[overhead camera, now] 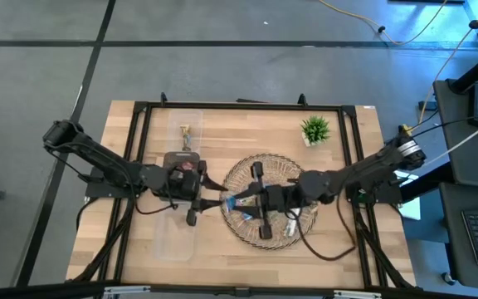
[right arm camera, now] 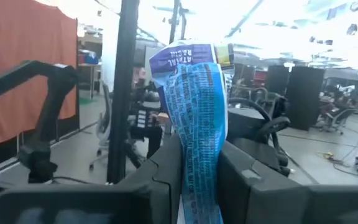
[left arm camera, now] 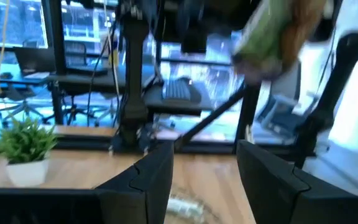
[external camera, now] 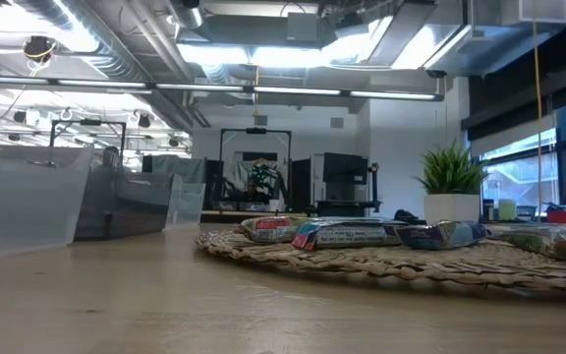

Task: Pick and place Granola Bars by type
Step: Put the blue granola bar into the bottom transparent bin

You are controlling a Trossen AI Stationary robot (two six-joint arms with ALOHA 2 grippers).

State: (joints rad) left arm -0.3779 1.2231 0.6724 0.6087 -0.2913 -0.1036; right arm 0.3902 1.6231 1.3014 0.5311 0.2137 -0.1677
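Note:
My right gripper (overhead camera: 252,201) is shut on a bright blue granola bar (right arm camera: 196,106) over the left part of the round woven mat (overhead camera: 289,170). My left gripper (overhead camera: 208,198) is open and empty just left of the mat, facing the blue bar (overhead camera: 240,200); its fingers show apart in its wrist view (left arm camera: 204,186). Several more bars (external camera: 347,233) lie flat on the mat. One bar (overhead camera: 186,133) lies in the far clear bin. A blurred green and brown thing (left arm camera: 275,31) shows high in the left wrist view; I cannot tell what it is. My right gripper pinches the blue bar between its two fingers, on the flat faces near one end (right arm camera: 197,180). The fingers come level from the table's right side. The bar reaches out past the fingertips, its free end (right arm camera: 188,56) crumpled, and it is lifted clear of the mat.
A small potted plant (overhead camera: 314,130) stands at the far right of the table. Two clear bins stand left of the mat, one far (overhead camera: 191,120) and one near (overhead camera: 177,241). A black frame (overhead camera: 239,106) runs round the tabletop.

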